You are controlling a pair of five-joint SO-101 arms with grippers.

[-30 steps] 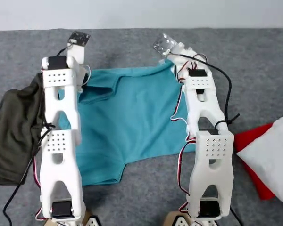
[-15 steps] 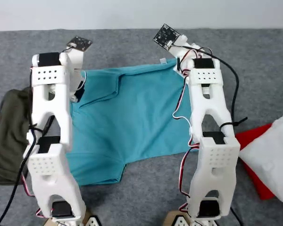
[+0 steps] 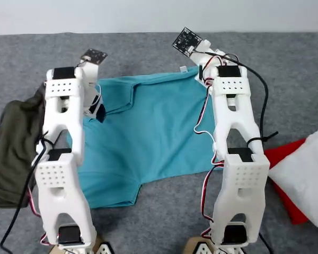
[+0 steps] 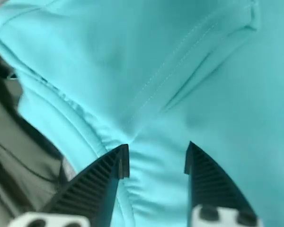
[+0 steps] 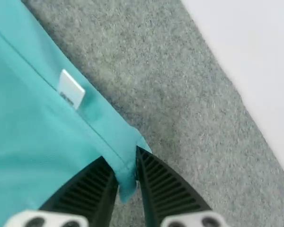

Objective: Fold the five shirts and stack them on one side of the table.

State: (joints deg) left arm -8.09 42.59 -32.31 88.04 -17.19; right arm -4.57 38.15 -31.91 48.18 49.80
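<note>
lying spread across the grey table cover point(image 3: 286, 69), mostly flat: teal shirt point(image 3: 148, 132), one sleeve sticking out at its near left corner, the other folded in over the body at the far left corner

at the teal shirt's far right corner – right gripper point(image 5: 125, 172), pinched tight on the very corner of the hem, a sliver of teal cloth squeezed between the black ribbed fingers point(image 5: 161, 189) and poking out below them; just along the hem from that grip, a small white tag point(image 5: 71, 90) sticking off the shirt's edge

at the teal shirt's far left corner, over the folded-in sleeve – left gripper point(image 4: 154, 161), about half open and gripping nothing; both fingertips down at the teal cloth, pressed on it or just above it, hard to tell which, with a puckered ridge of fabric bunched up between them

left of the teal shirt, right against its edge: crumpled olive shirt point(image 3: 13, 148), partly hidden under the left arm point(image 3: 63, 137)

right of the teal shirt, apart from it: white shirt point(image 3: 307, 174) folded into a pad, resting on top of a red shirt point(image 3: 281, 153)

beyond the teal shirt, past the far edge of the cover: plain white wall point(image 3: 159, 16)
</note>
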